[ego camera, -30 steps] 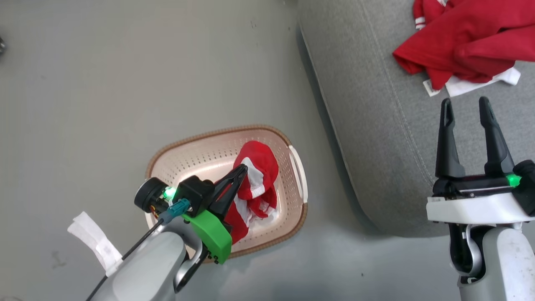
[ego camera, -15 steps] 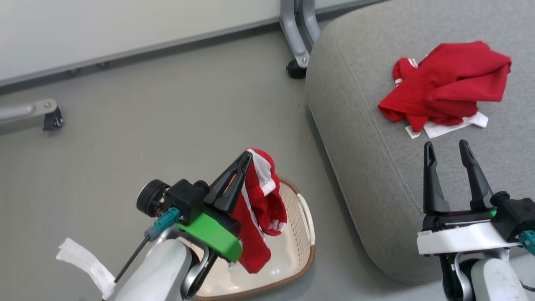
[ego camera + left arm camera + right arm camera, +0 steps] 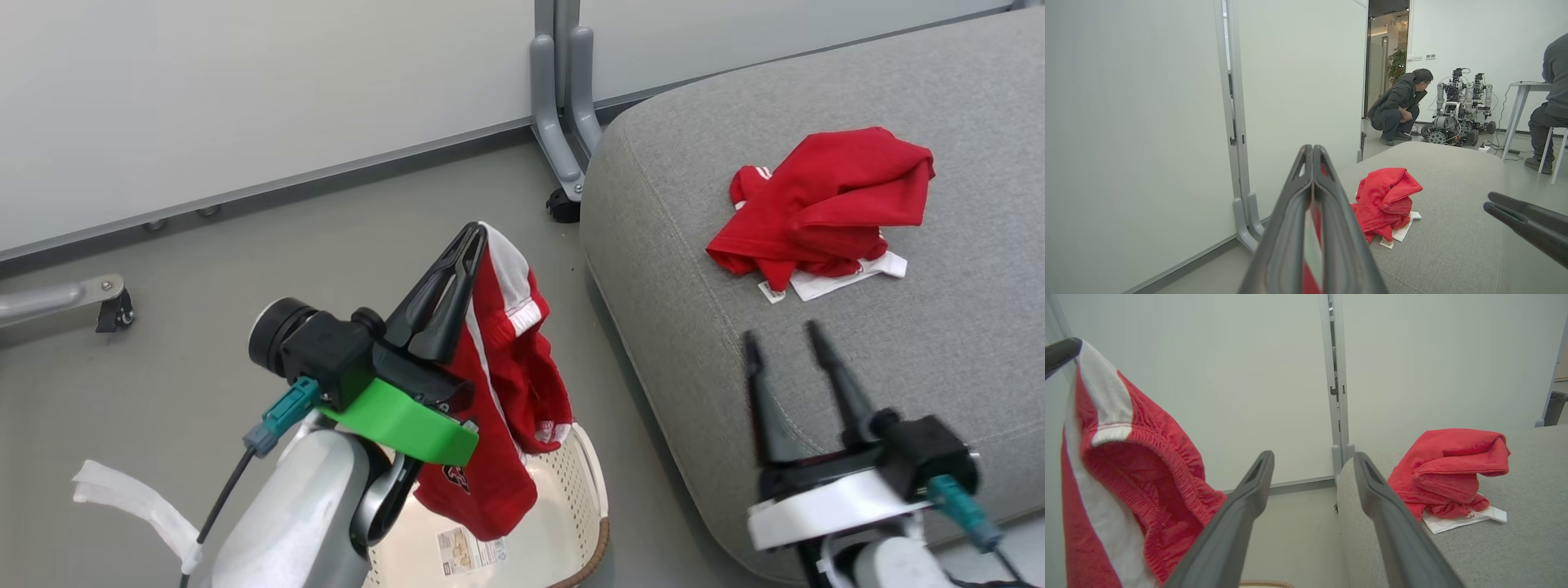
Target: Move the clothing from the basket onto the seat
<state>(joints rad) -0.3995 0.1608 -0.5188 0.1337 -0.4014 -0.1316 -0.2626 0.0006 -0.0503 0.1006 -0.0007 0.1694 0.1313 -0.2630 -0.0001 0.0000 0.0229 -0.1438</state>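
1. Head view: the left gripper [image 3: 472,237] is centre-left. Its two dark fingers are pressed together, clamped on a pair of red shorts [image 3: 498,392] with white stripes. The shorts dangle from the fingertips with the elastic waistband gaping toward the right.
2. Just under them, at the bottom edge of the frame, is the basket [image 3: 594,482]. It's cream perforated plastic with a brown rim and a barcode sticker [image 3: 469,551] on its bottom. The hem of the shorts overlaps the basket in the picture, and I can't tell if it touches.
3. The grey seat cushion [image 3: 694,351] takes up the right side. A crumpled red garment [image 3: 824,208] lies on it in the upper right, with white bits poking out underneath.
4. The right gripper [image 3: 780,333] is lower right with its fingers apart and nothing between them. It's over the near part of the cushion, well apart from the garment.
5. Left wrist view: a sliver of red and white cloth shows between the shut fingers. The right gripper's fingers poke in at the right edge.
6. Far back in that view, a crouching person [image 3: 1398,106] is beside some other robots [image 3: 1457,110]. A seated person [image 3: 1551,102] is at the right edge.
7. Right wrist view: the shorts hang at the left, the garment sits on the cushion at the right, and white wall panels [image 3: 1229,375] are behind.
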